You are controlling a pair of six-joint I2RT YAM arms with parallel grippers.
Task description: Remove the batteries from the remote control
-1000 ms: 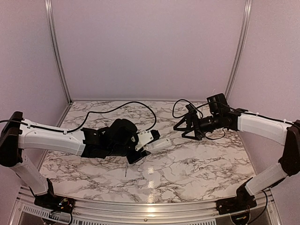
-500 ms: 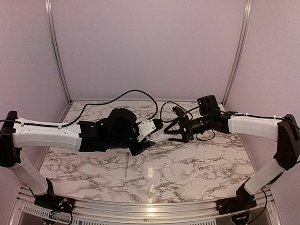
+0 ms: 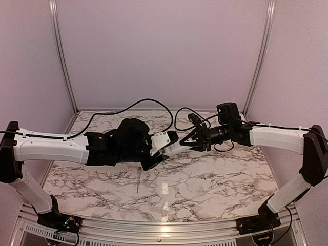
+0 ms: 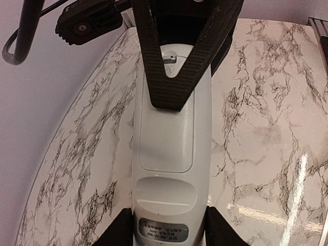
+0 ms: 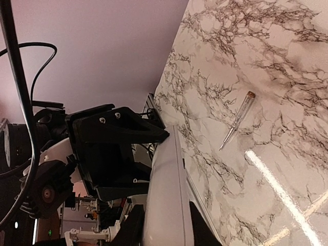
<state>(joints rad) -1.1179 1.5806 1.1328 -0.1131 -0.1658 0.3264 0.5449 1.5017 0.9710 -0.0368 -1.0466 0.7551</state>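
The remote control (image 4: 171, 138), a slim white bar, hangs above the table between both arms. My left gripper (image 4: 170, 237) is shut on its near end, by the small grey label. Its back cover panel faces the left wrist camera and is closed. The batteries are hidden. My right gripper (image 5: 165, 228) is closing on the remote's (image 5: 169, 200) other end, with a black finger (image 4: 171, 77) lying flat across the white face. From above, the remote (image 3: 173, 146) bridges the left gripper (image 3: 163, 145) and the right gripper (image 3: 190, 140) near the table's middle.
A thin pale pen-like tool (image 3: 138, 183) (image 5: 237, 120) lies on the marble table (image 3: 215, 184) in front of the left arm. Black cables (image 3: 148, 102) loop over the back of the table. Pink walls stand on three sides.
My right arm swung left to the remote and its wide-open jaws began closing on the far end. My left arm carried the remote slightly up and right, then held still.
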